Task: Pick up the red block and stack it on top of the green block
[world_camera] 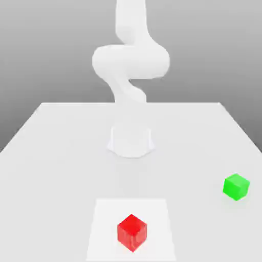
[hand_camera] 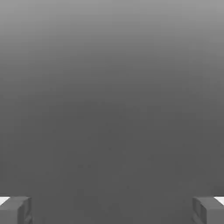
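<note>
The red block [world_camera: 132, 232] sits on a paler square patch of the table near the front edge in the exterior view. Over toward the exterior view's right, a little farther back, rests the green block [world_camera: 236, 186]. In the hand view my gripper [hand_camera: 112, 210] is open, its two grey fingertips [hand_camera: 15, 210] standing far apart with nothing between them and only grey background beyond.
The white arm [world_camera: 130, 59] rises from its round base [world_camera: 131, 140] at the middle of the white table [world_camera: 61, 153]. A lighter square patch [world_camera: 102, 225] lies under the red block.
</note>
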